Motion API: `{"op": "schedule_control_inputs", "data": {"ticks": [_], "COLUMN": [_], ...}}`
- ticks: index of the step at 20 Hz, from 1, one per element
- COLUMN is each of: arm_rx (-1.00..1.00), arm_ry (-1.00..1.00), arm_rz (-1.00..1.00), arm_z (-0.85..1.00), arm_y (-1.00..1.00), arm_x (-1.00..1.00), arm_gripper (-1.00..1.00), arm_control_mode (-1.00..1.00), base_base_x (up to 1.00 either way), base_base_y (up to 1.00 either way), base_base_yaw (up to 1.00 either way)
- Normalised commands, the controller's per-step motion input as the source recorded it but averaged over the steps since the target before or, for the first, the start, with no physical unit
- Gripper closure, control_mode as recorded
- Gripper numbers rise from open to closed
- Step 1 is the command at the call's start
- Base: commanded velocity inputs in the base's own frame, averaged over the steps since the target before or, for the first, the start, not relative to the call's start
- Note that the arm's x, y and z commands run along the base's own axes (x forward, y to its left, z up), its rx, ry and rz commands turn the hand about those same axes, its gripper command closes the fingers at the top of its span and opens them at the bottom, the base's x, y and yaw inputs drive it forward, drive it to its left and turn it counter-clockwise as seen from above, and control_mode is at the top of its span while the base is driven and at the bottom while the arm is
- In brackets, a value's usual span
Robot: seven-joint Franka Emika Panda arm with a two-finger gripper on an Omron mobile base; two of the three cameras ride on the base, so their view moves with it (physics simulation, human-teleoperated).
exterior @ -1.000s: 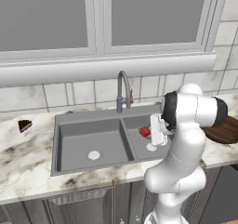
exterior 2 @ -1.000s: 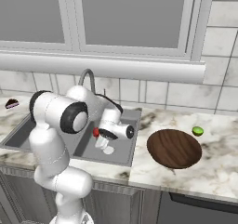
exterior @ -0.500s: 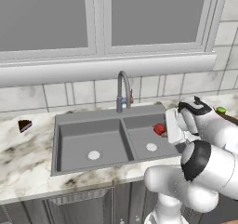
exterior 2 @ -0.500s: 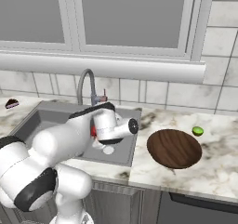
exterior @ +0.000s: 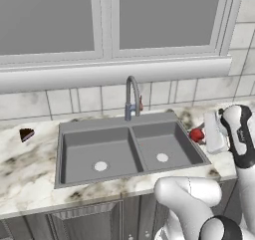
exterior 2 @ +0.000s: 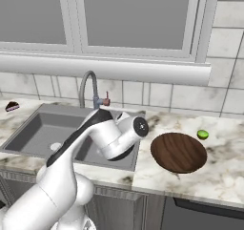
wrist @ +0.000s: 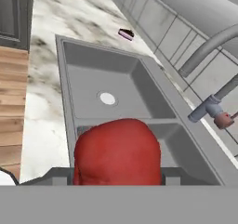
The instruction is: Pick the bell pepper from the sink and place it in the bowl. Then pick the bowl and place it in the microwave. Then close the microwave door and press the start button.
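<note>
My gripper (exterior: pixel 201 133) is shut on the small red bell pepper (exterior: pixel 196 135) and holds it in the air just past the right rim of the grey double sink (exterior: pixel 99 149). From the hand camera the bell pepper (wrist: pixel 117 155) sits large between the dark fingertips (wrist: pixel 52 176), above the sink's basins (wrist: pixel 93 79). The dark brown bowl (exterior 2: pixel 178 151) rests on the marble counter to the right of the sink (exterior 2: pixel 33 129), with nothing in it. In the right base view my hand hides the pepper. The microwave and its door are out of view.
A curved grey faucet (exterior: pixel 132 92) stands behind the basins. A dark slice of cake (exterior: pixel 26 134) lies on the counter left of the sink. A lime (exterior 2: pixel 202 134) lies just behind the bowl. A tiled wall and a window close off the back.
The arm has swung to the right, carrying the pepper from over the right basin to beyond the sink's right rim. The grip on it has stayed the same.
</note>
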Motion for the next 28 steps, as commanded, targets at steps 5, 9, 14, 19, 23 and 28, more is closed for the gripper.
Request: {"op": "schedule_control_inputs", "data": {"ticks": [5,9,14,19,23,28], "arm_rx": [-0.28,-0.37,-0.39,-0.45,-0.26,0.0], "arm_ry": [-0.07,-0.12,-0.05,0.0,0.17,0.31], "arm_rz": [0.12,0.08,0.02,0.05,0.04,0.03], "arm_z": [0.54,0.33,0.02,-0.07,-0.38,-0.56], "arm_y": [-1.0,-0.91,-0.85,-0.68,-0.49,-0.23], "arm_x": [-0.25,-0.24,0.02,0.26,0.44,0.73], "arm_gripper": [1.0,1.0,1.0,1.0,1.0,1.0], "arm_control_mode": [-1.0,-1.0,-1.0,-1.0,-1.0,-1.0], "base_base_x": [0.0,0.0,0.0,0.0,0.0,0.0], "base_base_y": [0.0,0.0,0.0,0.0,0.0,0.0], "base_base_yaw": [0.0,0.0,0.0,0.0,0.0,0.0]}}
